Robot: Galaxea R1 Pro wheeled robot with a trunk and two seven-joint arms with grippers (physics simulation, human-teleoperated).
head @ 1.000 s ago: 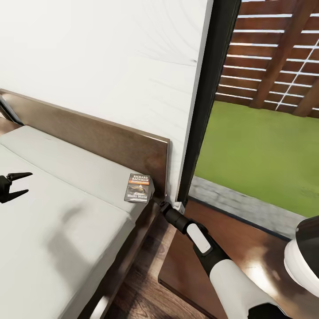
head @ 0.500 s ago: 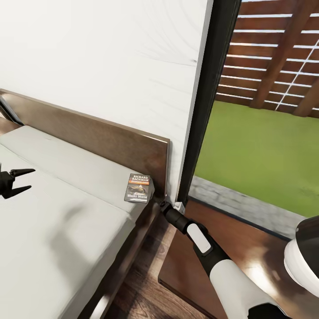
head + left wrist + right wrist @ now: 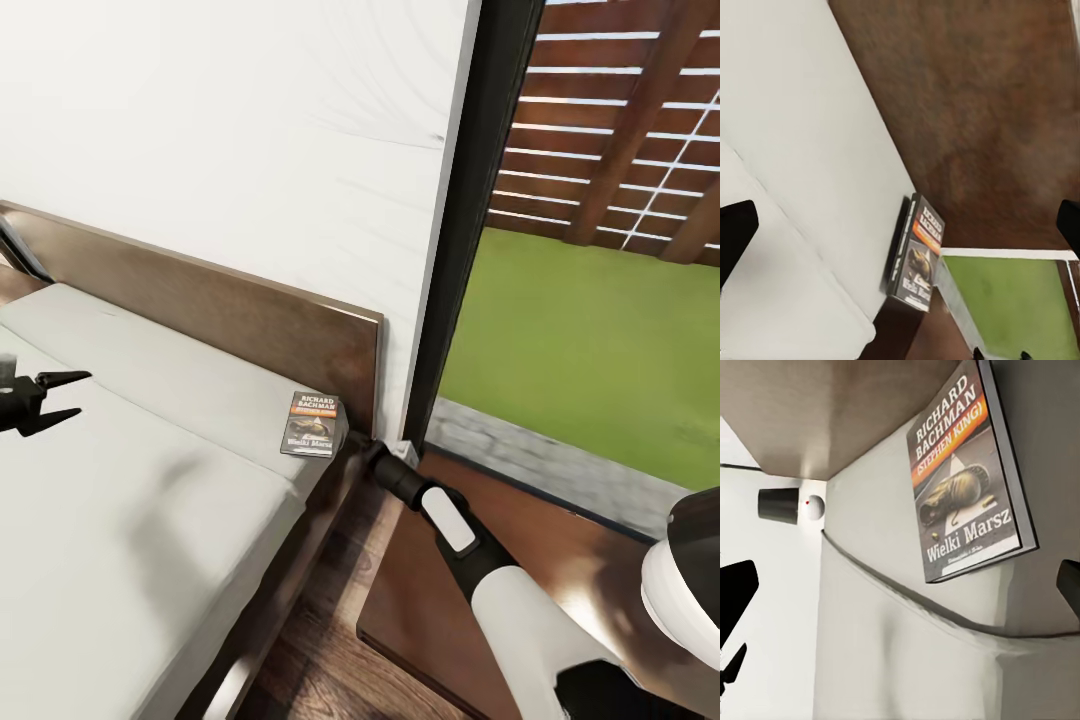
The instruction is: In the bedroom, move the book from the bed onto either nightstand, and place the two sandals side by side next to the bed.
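The book (image 3: 312, 424) lies flat on the light-grey mattress at the bed's (image 3: 150, 480) near corner, next to the dark headboard (image 3: 250, 320). In the right wrist view its cover (image 3: 967, 480) reads "Richard Bachman, Wielki Marsz". My right gripper (image 3: 902, 585) is open just short of the book, low over the mattress edge. Its arm (image 3: 440, 520) reaches in across the nightstand (image 3: 410, 610). Over the middle of the mattress, my left gripper (image 3: 58, 398) is open and well apart from the book (image 3: 916, 255), which it faces. The two sandals are out of view.
A white wall rises behind the headboard. A black-framed window (image 3: 470, 200) to the right shows grass and a slatted fence. A narrow strip of wood floor (image 3: 320, 640) runs between the bed frame and the nightstand.
My left gripper has drifted slightly up and toward the headboard over the mattress. The right arm has edged a little closer to the bed corner and the book. The book has not moved.
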